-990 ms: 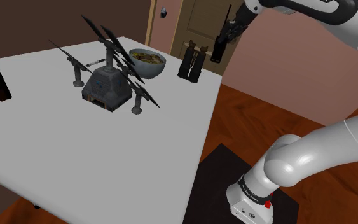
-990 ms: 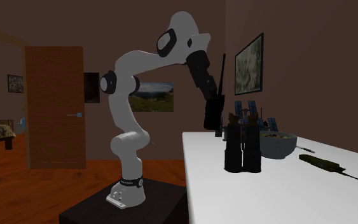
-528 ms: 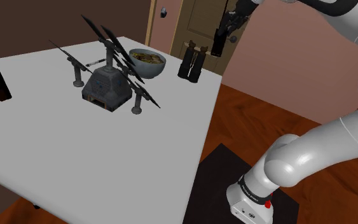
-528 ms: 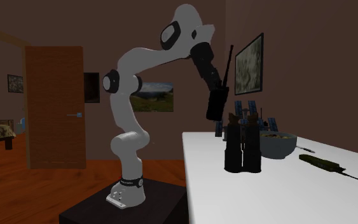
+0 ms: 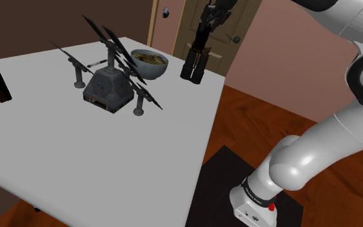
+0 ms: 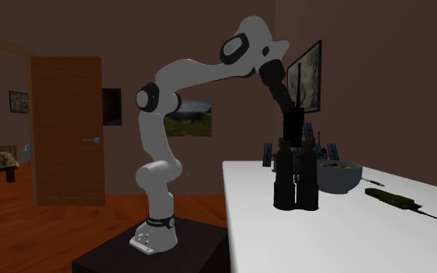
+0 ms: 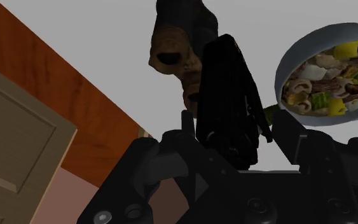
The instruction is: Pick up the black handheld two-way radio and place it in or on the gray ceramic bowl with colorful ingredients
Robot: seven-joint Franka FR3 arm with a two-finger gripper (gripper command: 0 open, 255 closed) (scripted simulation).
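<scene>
So the hand (image 7: 231, 143) has the black radio (image 7: 227, 95) clamped between its fingers. The body hangs below the hand and the antenna pokes up past it in the second exterior view. It's up in the air, clear of the white table (image 5: 77, 148).

Directly under the hand is a pair of dark binoculars (image 5: 193, 66) standing upright near the table edge, which isn't the target. The grey bowl (image 5: 149, 63) with the mixed chunky food sits just past the binoculars, lower than the hand and off to one side of it. In the wrist view the bowl is beside the radio's tip, not under it.

My read: pick-up is done and this is the carry step. Next, the hand needs to cross over the binoculars until the radio is above the bowl's opening, then lower and let go.

Height is the thing to watch. The radio's bottom end looks just above the binoculars' tops, so I'd stay high while crossing. That drone-looking model (image 5: 109, 87) with long rotor blades also sits on the bowl's far side from the hand, so don't overshoot.
</scene>
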